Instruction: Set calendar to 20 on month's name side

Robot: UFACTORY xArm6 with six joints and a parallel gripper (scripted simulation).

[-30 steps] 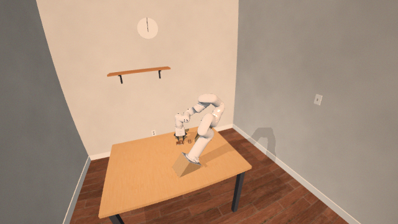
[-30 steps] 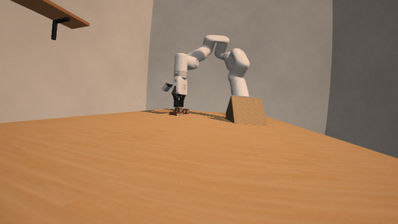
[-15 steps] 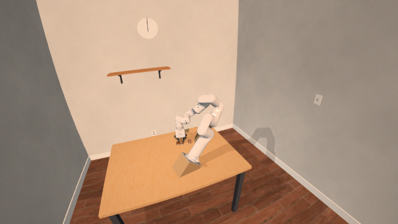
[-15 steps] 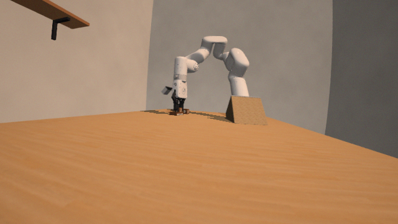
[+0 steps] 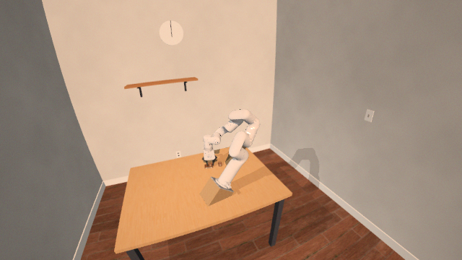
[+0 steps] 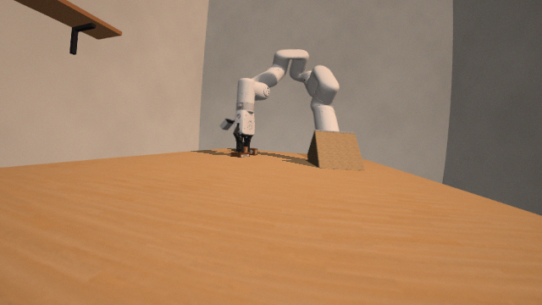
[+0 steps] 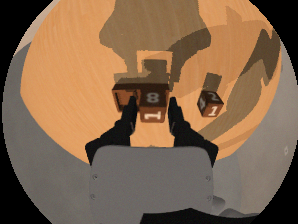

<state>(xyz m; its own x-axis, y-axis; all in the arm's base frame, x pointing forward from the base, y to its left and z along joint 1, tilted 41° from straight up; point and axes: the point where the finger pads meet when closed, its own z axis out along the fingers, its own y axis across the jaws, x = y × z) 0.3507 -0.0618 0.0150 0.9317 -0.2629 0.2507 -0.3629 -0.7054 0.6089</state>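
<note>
And here the jaws stand apart, pointing down, their fingers (image 5: 207, 162) (image 6: 239, 144) flanking the cube with the 1 on top (image 5: 211, 165) (image 6: 246, 149) (image 7: 153, 97), with what looks like a slim gap each side, so nothing is clamped! That cube sits in the right half of the tray (image 5: 206, 167) (image 6: 240, 155) (image 7: 120, 87) in the wrist view, a sideways 1 on its top face, the other half open beside it. Here's what matters: the tray's long axis runs the same way the jaws close, so one finger needs the vacant side, close to the tray's wall. Off to the right, outside the tray on the table (image 5: 162, 195) (image 6: 254, 212) (image 7: 60, 110), waits the loose cube (image 5: 219, 164) (image 6: 253, 151) (image 7: 210, 105), turned at an angle, showing 2, 1 and probably 4. The month's name can't be read, and the 20 looks some way off yet

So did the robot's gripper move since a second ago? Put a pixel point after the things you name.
Yes. The gripper (image 5: 210, 165) (image 6: 243, 149) (image 7: 152, 104) moved down, closer to the table (image 5: 162, 195) (image 6: 254, 212) (image 7: 65, 100), which stayed put in the outside view.
</note>
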